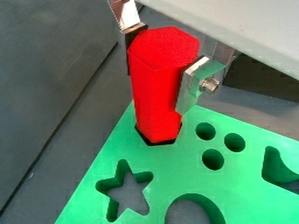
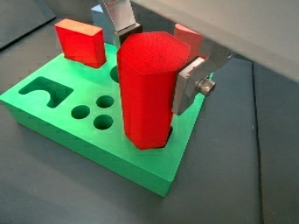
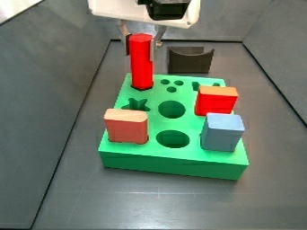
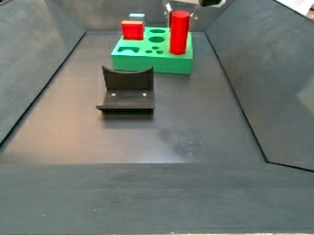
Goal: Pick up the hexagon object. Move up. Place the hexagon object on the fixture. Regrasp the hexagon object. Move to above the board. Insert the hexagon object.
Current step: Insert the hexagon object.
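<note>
While pointing straight down, claw [image 1: 160,54] grips upright hexagon object [image 1: 156,83], lower end just above board [image 1: 239,188] corner hole.

Lighting even, diffuse, from overhead; no hard shadows on the dark floor [image 4: 147,138], which carries a soft pale sheen in a side view. Colours saturated: the hexagon object [image 1: 158,83] reads almost flat red in both wrist views, its facets barely separable. The gripper [image 1: 163,52] sits at the hexagon object's upper end; its silver fingers [image 2: 191,83] catch mild glare, edges soft. The board [image 3: 174,148] is bright green with dark holes and shaded side walls. A short soft shadow lies beside the fixture [image 4: 127,89]. All frames low resolution, slightly blurred; wrist views show perspective stretch near edges. Bin walls darker towards corners.
</note>
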Robot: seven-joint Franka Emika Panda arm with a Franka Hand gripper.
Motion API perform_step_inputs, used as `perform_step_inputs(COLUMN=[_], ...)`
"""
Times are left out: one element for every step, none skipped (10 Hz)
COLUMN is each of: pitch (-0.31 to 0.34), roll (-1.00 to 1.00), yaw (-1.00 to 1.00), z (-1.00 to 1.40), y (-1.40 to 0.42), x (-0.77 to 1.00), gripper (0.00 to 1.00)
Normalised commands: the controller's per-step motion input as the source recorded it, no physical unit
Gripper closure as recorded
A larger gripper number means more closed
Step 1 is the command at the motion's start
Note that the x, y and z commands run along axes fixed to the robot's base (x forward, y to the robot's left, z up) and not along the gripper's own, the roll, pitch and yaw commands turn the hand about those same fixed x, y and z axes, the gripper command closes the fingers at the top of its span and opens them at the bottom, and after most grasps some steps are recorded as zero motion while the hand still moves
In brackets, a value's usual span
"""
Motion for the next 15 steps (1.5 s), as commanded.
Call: perform_step_inputs(pitch=[0.000,-0.003,0.000,0.000,-0.001,0.000,0.000,-0.004,-0.004,-0.034,-0.076,-0.087,0.000,0.000,0.000], roll=[0.00,0.02,0.05,0.01,0.02,0.01,0.00,0.00,0.00,0.00,0.06,0.20,0.27,0.18,0.10], yaw=[-0.11,-0.14,-0.18,-0.23,-0.15,-0.13,-0.09,-0.06,-0.09,-0.05,0.00,0.00,0.00,-0.12,-0.12], z=[-0.12,-0.24,-0.25,-0.20,-0.13,-0.06,0.00,0.00,0.00,-0.07,-0.37,-0.76,-0.84,-0.97,-1.00], y=[0.00,-0.08,-0.10,-0.02,0.00,0.00,-0.05,-0.07,-0.05,-0.04,-0.07,-0.12,-0.07,-0.12,-0.04], x=[0.05,-0.01,-0.07,-0.08,-0.01,-0.03,-0.02,0.00,0.00,0.00,0.00,0.00,0.04,0.09,0.10], gripper=[1.00,1.00,1.00,1.00,1.00,1.00,1.00,1.00,1.00,1.00,1.00,1.00,1.00,1.00,1.00])
